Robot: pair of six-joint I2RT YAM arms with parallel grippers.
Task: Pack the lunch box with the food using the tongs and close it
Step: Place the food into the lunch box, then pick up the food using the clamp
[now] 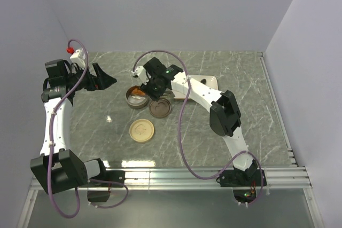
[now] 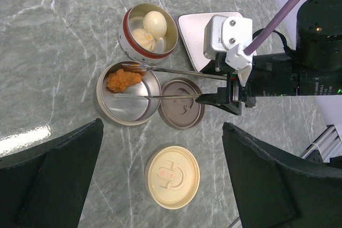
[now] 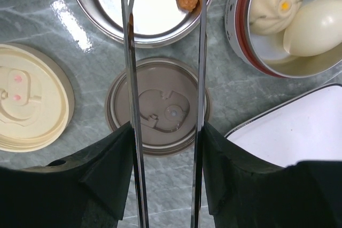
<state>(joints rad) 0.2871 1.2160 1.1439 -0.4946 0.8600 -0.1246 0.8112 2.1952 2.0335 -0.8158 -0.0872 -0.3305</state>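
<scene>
**Tongs held over the open tin, fried piece between their tips**

Seen from above, the left gripper (image 1: 104, 82) is held left of the tins with its jaws wide apart and nothing between them. The right gripper (image 1: 145, 85) is extended over an open steel tin (image 1: 130, 103) in which something orange is seen. A brown lid (image 1: 160, 108) is laid just beside that tin, and a cream lid (image 1: 142, 131) nearer the bases, both on the marble table (image 1: 214, 142).

In the left wrist view, the tongs (image 2: 176, 72) are clamped in the right gripper. Their arms are spread, and their tips are placed inside the steel tin on either side of an orange fried piece (image 2: 123, 80). An egg (image 2: 155, 22) and a bun (image 2: 143, 38) are held in a red-banded tin (image 2: 128, 38), with a white plate (image 2: 195, 36) beside it.

In the right wrist view, both slim arms are pressed from outside by the dark fingers (image 3: 107, 174). The fried piece is touched by one arm near its tip and is clear of the other. It is not yet gripped.
</scene>
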